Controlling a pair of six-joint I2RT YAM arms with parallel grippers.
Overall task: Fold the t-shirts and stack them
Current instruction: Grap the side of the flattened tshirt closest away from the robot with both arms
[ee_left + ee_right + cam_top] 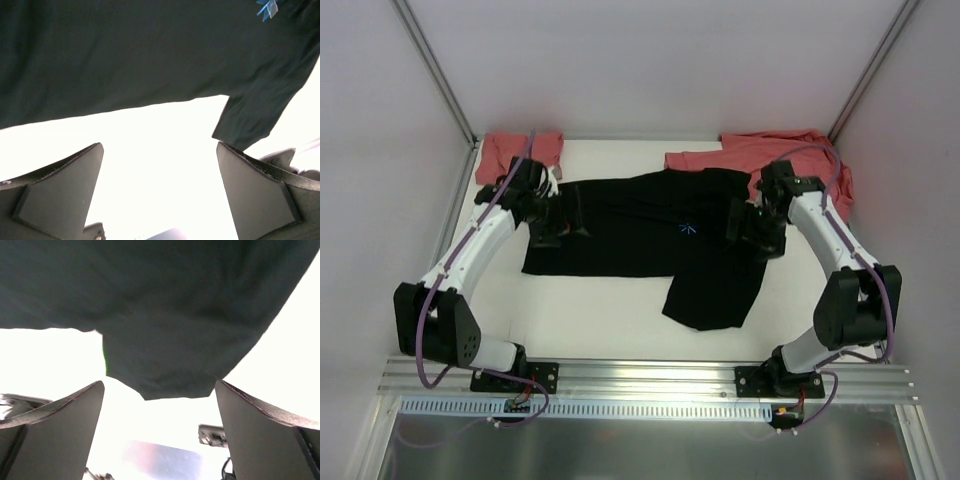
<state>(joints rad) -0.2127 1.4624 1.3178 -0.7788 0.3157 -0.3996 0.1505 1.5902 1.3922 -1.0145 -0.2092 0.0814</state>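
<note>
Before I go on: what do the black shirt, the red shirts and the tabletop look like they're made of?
Black t-shirt: soft matte knit, likely cotton; it creases and lies limp.
Salmon-red t-shirts: similar matte cloth, rumpled.
Table: smooth white hard surface, maybe laminate; unsure.

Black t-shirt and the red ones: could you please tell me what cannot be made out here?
- Top view: black t-shirt ends hidden under the left gripper and right gripper.
- Top view: far-right salmon-red heap partly behind the right arm; shirt count unclear.
- Wrist views: black t-shirt cut off by the top edge; table washed out.
</note>
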